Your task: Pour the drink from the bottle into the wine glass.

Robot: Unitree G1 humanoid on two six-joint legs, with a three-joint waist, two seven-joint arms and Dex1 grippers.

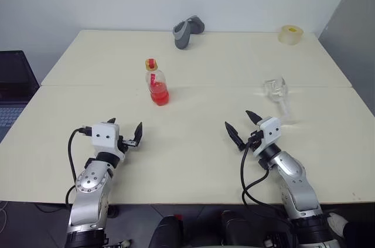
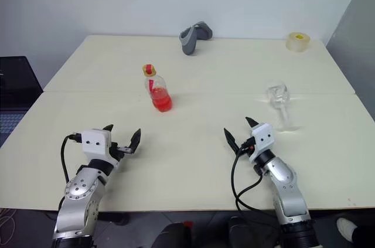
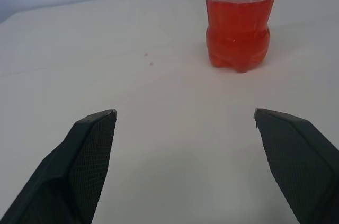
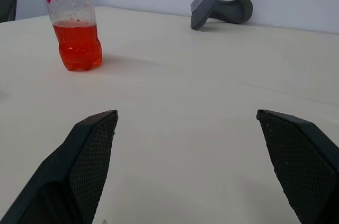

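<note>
The bottle (image 1: 156, 82) stands upright left of the table's middle, yellow cap on, with the red-orange drink (image 1: 159, 95) filling its lower part. On the right half of the table the clear wine glass (image 1: 275, 89) lies on its side, apart from the bottle. My left gripper (image 1: 124, 128) hovers open near the front edge, short of the bottle (image 3: 241, 28), nothing between its fingers (image 3: 87, 155). My right gripper (image 1: 238, 120) is open too, in front and to the left of the glass, angled toward the bottle (image 4: 77, 38).
A grey curved gadget (image 1: 186, 30) lies at the table's far edge, and a translucent tape roll (image 1: 290, 34) sits at the far right corner. A dark laptop (image 1: 12, 84) stands off the table's left side. A seam (image 1: 222, 87) crosses the tabletop.
</note>
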